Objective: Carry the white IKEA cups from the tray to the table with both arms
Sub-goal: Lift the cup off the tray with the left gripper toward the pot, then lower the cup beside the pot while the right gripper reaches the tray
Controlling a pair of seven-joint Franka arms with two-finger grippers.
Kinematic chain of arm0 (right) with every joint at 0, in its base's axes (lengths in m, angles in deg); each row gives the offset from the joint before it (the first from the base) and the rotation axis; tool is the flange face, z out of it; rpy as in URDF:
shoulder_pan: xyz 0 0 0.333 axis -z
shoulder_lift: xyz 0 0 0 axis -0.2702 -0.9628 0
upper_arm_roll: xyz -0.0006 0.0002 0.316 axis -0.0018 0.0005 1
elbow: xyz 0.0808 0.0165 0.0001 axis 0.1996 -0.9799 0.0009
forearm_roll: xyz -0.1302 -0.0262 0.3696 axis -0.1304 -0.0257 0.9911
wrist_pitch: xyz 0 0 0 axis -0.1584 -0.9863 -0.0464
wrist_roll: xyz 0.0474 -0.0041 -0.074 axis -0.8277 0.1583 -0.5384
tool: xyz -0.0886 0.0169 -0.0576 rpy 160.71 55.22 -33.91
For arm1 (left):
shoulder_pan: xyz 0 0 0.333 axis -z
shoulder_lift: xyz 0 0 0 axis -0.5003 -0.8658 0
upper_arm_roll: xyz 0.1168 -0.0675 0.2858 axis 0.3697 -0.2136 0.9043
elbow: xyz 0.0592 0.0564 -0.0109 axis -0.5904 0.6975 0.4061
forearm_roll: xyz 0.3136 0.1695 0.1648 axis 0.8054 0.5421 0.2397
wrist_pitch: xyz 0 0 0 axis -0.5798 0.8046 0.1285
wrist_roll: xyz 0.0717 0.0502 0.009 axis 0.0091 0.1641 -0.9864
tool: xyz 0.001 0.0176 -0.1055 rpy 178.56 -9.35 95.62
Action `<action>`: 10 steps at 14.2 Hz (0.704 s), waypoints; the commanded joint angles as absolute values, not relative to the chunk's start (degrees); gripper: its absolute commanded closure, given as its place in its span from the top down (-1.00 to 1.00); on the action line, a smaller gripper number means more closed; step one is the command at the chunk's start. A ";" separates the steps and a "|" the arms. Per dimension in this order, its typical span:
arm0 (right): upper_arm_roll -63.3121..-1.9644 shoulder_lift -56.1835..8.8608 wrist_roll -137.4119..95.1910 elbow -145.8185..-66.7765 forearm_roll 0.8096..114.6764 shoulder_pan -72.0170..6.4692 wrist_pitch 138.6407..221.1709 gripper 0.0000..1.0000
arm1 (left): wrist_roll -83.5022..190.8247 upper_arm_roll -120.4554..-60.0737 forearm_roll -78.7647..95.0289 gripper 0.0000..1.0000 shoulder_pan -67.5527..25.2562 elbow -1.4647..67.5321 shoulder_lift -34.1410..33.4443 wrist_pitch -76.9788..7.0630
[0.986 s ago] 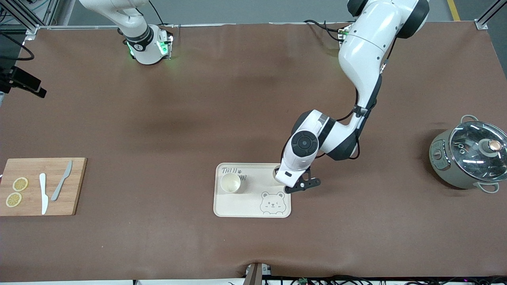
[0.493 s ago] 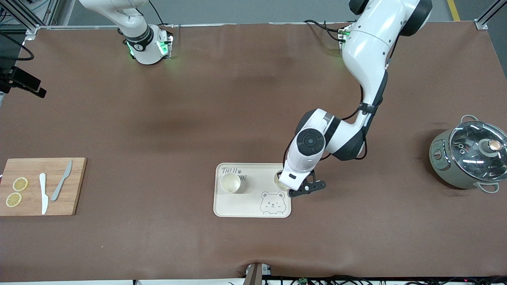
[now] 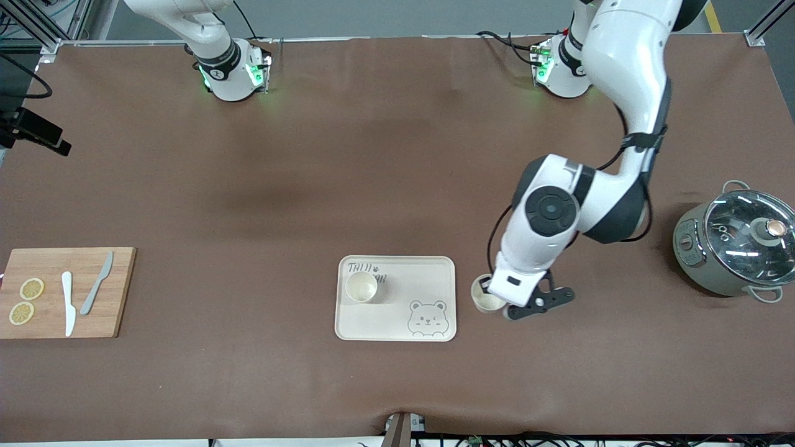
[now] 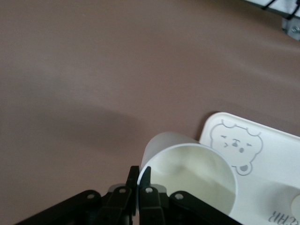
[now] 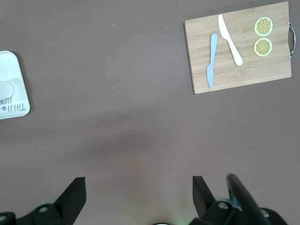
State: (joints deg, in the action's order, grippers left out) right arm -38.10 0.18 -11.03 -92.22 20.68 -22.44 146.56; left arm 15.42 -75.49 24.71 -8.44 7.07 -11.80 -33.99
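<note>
a: cup 1 [image 3: 484,298] hangs from the left pincer [image 4: 139,183], pinched by its rim, over bare tabletop [image 3: 385,174] beside the tray [image 3: 397,332].
b: lower, then release. cup 2 [image 3: 361,287] sits on the tray; the right pincer [image 5: 136,194] waits, spread wide.

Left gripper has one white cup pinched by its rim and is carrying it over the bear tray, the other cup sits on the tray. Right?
Not quite. The front view shows the left gripper shut on the small cream-white handleless cup over the brown table, beside the cream bear-face tray toward the left arm's end, no longer over the tray. The other white cup does sit on the tray.
</note>
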 commanded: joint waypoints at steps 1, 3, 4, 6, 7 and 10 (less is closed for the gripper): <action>-37.91 -4.39 -10.71 -91.47 19.05 -22.62 147.34 1.00 | 16.34 -76.16 25.47 -1.00 -9.98 8.73 -9.36 -31.27; -37.91 -8.61 -10.98 -91.47 17.04 -22.62 147.17 1.00 | 16.25 -76.51 24.34 -1.00 -10.86 8.82 -9.36 -30.47; -37.91 -9.07 -11.07 -91.56 16.60 -22.36 147.60 1.00 | 16.43 -76.42 23.98 -1.00 -11.04 9.34 -9.36 -29.51; -37.91 -11.87 -11.07 -91.56 16.07 -22.70 148.57 1.00 | 16.52 -76.51 23.63 -1.00 -11.83 10.57 -9.27 -28.54; -37.82 -13.37 -10.37 -91.65 16.67 -23.05 149.01 1.00 | 16.08 -76.51 23.45 -1.00 -12.00 11.01 -9.09 -28.45; -37.74 -17.24 -5.48 -93.93 24.20 -25.77 155.05 1.00 | 16.61 -76.51 20.91 -1.00 -14.81 13.65 -7.87 -28.45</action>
